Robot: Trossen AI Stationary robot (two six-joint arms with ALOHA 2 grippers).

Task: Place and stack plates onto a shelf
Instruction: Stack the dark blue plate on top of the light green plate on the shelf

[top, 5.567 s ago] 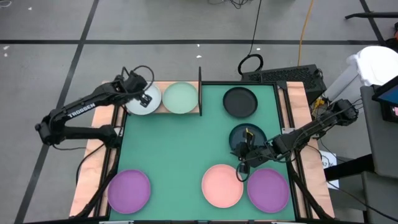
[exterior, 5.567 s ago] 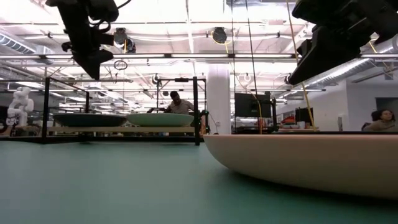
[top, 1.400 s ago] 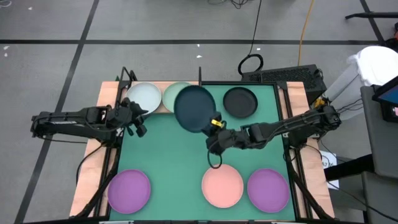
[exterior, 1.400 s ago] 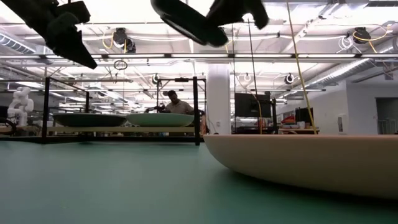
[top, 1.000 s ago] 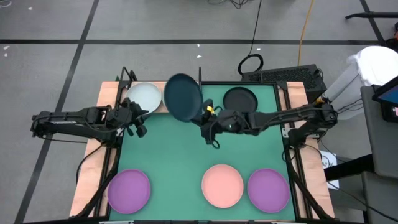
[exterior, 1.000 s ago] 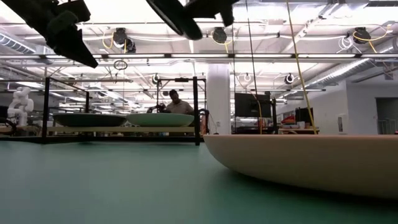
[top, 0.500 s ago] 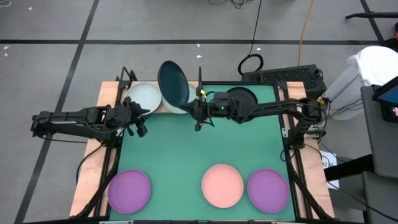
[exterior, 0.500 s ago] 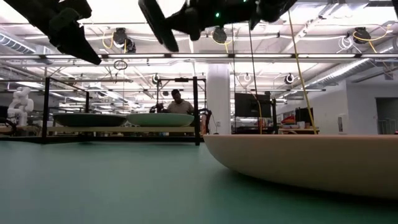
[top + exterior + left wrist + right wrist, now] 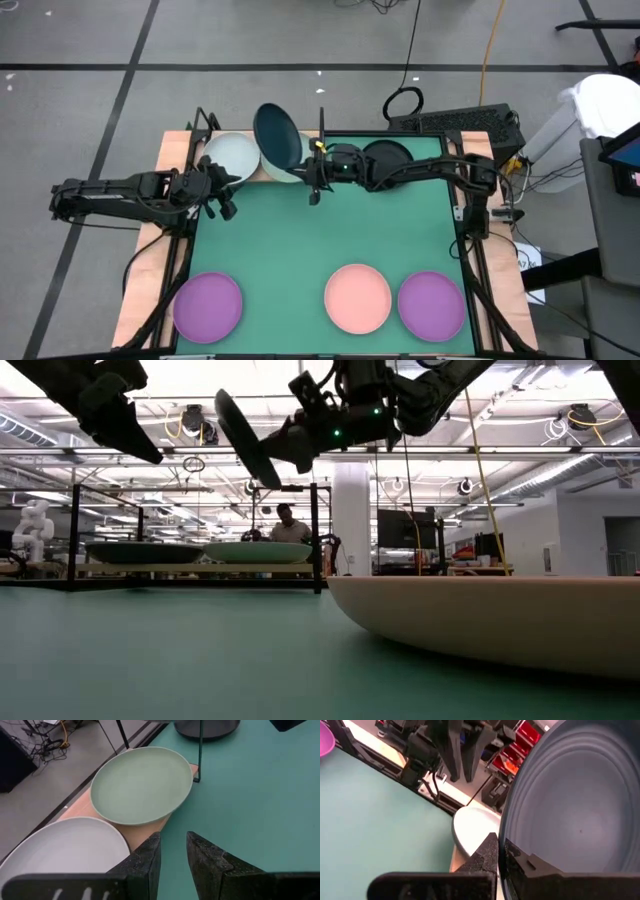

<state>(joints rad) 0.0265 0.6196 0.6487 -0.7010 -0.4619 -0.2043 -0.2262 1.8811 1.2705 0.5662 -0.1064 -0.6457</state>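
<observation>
Big green mat [image 9: 300, 240] mostly bare in the middle, wooden shelf [image 9: 255, 172] at its far left edge with white plate [image 9: 232, 157] and pale green plate [image 9: 142, 785], dark teal plate [image 9: 277, 135] tilted above the green one, pinched at its rim by right gripper [image 9: 312, 170], left gripper [image 9: 222, 190] beside the shelf's near edge, fingers [image 9: 145, 865] nearly closed, holding nothing.

A green mat [image 9: 300, 240] carries two purple plates [image 9: 208, 307], a pink plate [image 9: 358, 298] and a black plate [image 9: 390, 157].

Pale green plate [image 9: 141, 785] and white plate [image 9: 60, 850] side by side on the wooden shelf [image 9: 145, 831], beyond the nearly closed left pincer [image 9: 172, 862].
</observation>
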